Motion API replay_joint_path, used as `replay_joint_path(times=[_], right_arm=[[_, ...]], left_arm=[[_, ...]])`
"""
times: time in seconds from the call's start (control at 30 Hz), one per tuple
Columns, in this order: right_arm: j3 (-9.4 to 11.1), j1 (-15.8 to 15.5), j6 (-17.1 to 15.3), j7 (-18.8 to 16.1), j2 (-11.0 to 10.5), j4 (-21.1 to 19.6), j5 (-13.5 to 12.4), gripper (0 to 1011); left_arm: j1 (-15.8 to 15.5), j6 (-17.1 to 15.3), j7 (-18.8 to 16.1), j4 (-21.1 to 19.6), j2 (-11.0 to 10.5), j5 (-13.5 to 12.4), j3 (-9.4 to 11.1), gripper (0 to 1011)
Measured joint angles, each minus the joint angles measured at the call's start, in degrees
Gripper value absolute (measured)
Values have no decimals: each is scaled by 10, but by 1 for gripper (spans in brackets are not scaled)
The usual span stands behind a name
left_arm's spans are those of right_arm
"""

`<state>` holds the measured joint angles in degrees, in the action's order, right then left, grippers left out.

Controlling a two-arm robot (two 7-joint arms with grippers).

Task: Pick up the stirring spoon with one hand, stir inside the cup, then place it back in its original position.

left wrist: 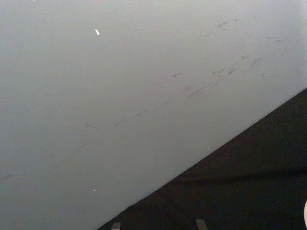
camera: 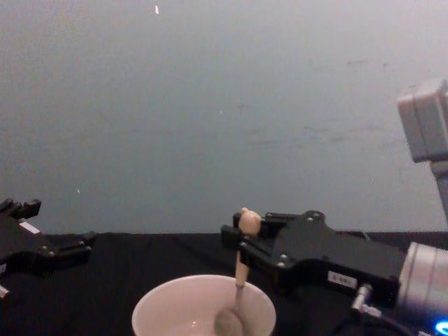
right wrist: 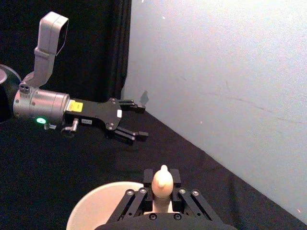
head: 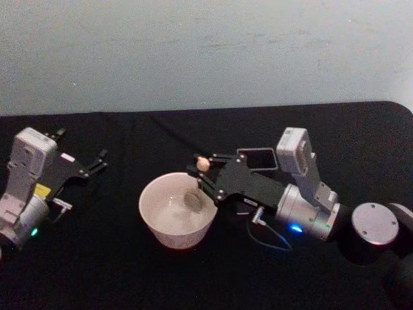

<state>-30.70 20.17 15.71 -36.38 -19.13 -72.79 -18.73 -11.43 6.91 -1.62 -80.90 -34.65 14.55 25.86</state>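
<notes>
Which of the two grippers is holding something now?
The right gripper: it is shut on the stirring spoon, whose bowl is down in the cup. The left gripper is open and empty, off to the left.

A big table [head: 116, 271] with a soft black cloth over it runs from one side to the other and back to a pale wall. A wide round cream-white cup [head: 174, 236] stands right on the cloth near the middle. Behind it and to the right sits a small dark grey square holder [head: 258, 159], near the cup but not touching it.
</notes>
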Motion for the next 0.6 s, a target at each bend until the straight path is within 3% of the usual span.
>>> replay_joint_path(times=[0.33, 0.6], right_arm=[[7, -31, -7, -22, -32, -45, -18, 202], [-11, -51, -15, -43, -41, -75, -34, 202]], left_arm=[[0, 0, 0, 0, 0, 0, 0, 1001], [0, 0, 0, 0, 0, 0, 0, 1001]])
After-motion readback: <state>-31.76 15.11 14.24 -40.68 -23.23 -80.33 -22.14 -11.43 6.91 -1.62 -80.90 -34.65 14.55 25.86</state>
